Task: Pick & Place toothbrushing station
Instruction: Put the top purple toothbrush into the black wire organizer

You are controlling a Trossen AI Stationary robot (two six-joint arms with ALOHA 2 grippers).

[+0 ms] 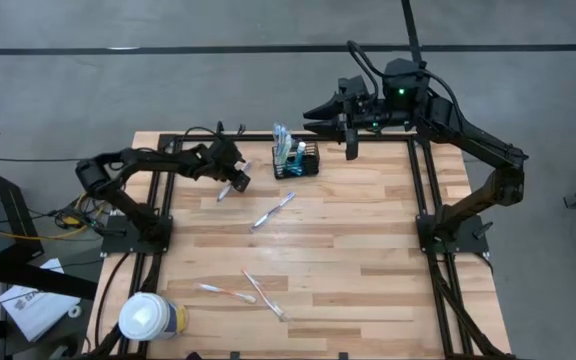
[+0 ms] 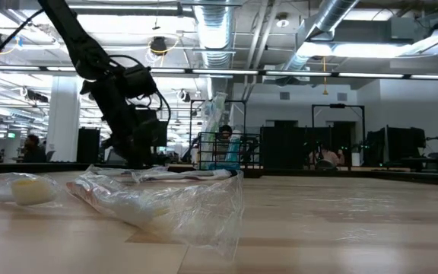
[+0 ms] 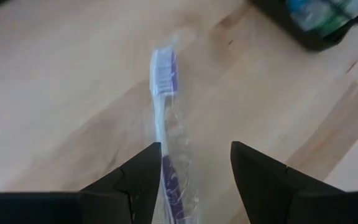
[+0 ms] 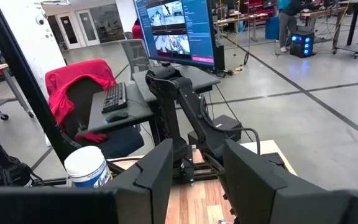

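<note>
Pale wooden tabletop [image 1: 348, 250] carries the black wire-mesh basket [image 1: 298, 160], standing near its far edge with wrapped toothbrushes and teal tubes upright inside. Just beside it, the left hand [image 1: 236, 180] sits low over a wrapped toothbrush [image 3: 165, 124], fingers apart and straddling the handle without pinching it. Another toothbrush [image 1: 273, 211] lies a little nearer. High beyond the basket, the right hand [image 1: 349, 148] hangs with its fingers parted, holding nothing.
</note>
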